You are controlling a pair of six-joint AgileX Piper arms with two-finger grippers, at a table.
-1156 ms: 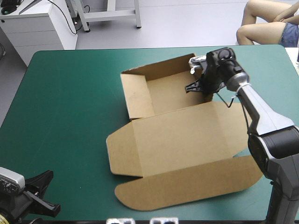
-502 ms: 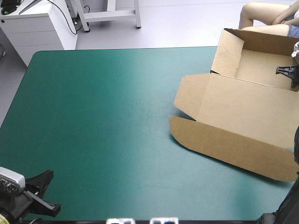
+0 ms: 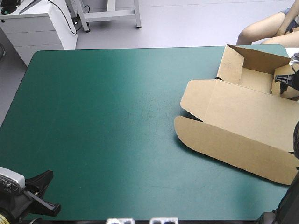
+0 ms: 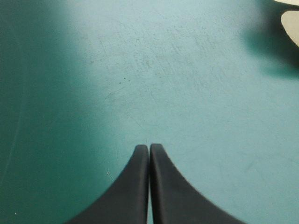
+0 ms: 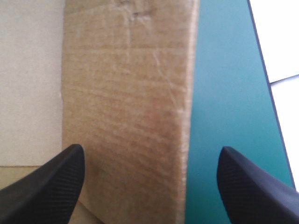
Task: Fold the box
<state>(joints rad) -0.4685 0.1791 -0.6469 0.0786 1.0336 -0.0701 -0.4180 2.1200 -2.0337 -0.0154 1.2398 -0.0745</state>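
Observation:
The brown box [image 3: 243,112] lies at the table's far right corner as an open tray [image 3: 254,77] with its lid flat toward the front and a rounded flap [image 3: 224,144] nearest me. My right gripper [image 3: 286,80] hangs at the tray's right side wall. In the right wrist view the gripper [image 5: 152,150] is open, and that wall [image 5: 126,93] stands between its spread fingers without touching them. My left gripper [image 3: 49,193] rests at the near left corner, far from the box. It is shut [image 4: 149,147] on nothing, over bare cover, with a pale corner of the box [image 4: 292,25] far ahead.
The box's right end reaches the table's right edge [image 3: 295,70]. A narrow strip of teal-green cover [image 5: 224,70] separates the wall from that edge, with pale floor beyond. Bare teal-green cover [image 3: 103,121] stretches left of the box.
Earlier the box lay mid-table with my right gripper shut on its wall. It was dragged to the far right corner, has settled lower, and the right gripper has opened off the wall.

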